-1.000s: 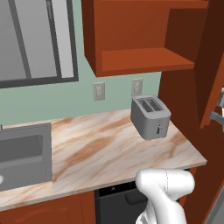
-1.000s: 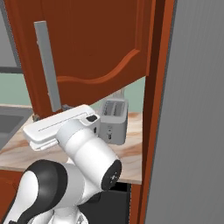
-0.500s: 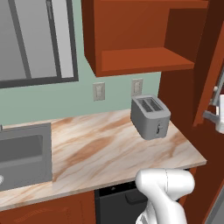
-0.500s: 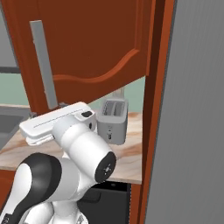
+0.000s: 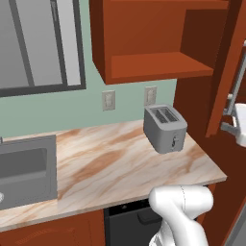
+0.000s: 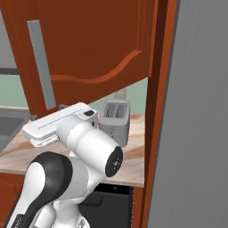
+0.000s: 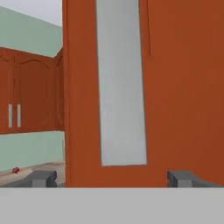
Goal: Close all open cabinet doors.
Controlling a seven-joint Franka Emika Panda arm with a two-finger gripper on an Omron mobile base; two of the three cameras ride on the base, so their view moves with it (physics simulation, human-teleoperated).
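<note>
While the gripper (image 7: 111, 178) hangs wide and empty before the grey handle (image 7: 121, 83) of the open cabinet door (image 6: 93, 42), which stands swung out over the counter (image 5: 110, 163) above the toaster (image 5: 165, 128), a push landing on the bar could slip off.

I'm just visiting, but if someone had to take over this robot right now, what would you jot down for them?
Gripper: open, holding nothing, fingertips spread either side of the grey bar handle, right up against the door.
Open cabinet door: swung wide out from the wall cabinet above the counter with the toaster.
Done: hand brought up to the door.
Left: push this door shut. Two more cabinet doors look closed already.
</note>
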